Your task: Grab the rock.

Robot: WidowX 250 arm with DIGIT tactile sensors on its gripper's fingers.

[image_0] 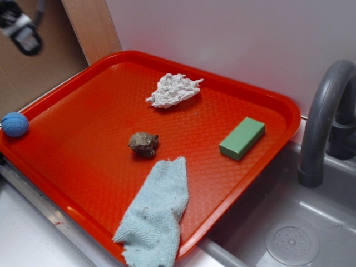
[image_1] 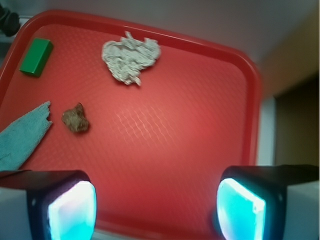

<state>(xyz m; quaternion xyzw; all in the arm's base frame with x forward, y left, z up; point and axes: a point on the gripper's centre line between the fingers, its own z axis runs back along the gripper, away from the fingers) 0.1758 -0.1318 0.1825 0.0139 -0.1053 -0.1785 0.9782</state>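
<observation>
The rock (image_0: 144, 144) is a small lumpy brown-grey stone lying near the middle of the red tray (image_0: 83, 128), just above the corner of a pale blue towel (image_0: 156, 217). In the wrist view the rock (image_1: 75, 118) lies at the left, far ahead of my gripper (image_1: 156, 207). The gripper is open, its two glowing cyan pads (image_1: 72, 212) wide apart with only bare tray (image_1: 175, 135) between them. In the exterior view only a dark part of the arm (image_0: 22, 30) shows at the top left, high above the tray's edge.
A white crumpled lump (image_0: 173, 90) lies at the tray's back. A green block (image_0: 242, 138) sits at its right side. A blue ball (image_0: 14, 124) rests in the tray's left corner. A grey faucet (image_0: 322, 117) and sink (image_0: 289, 239) lie to the right.
</observation>
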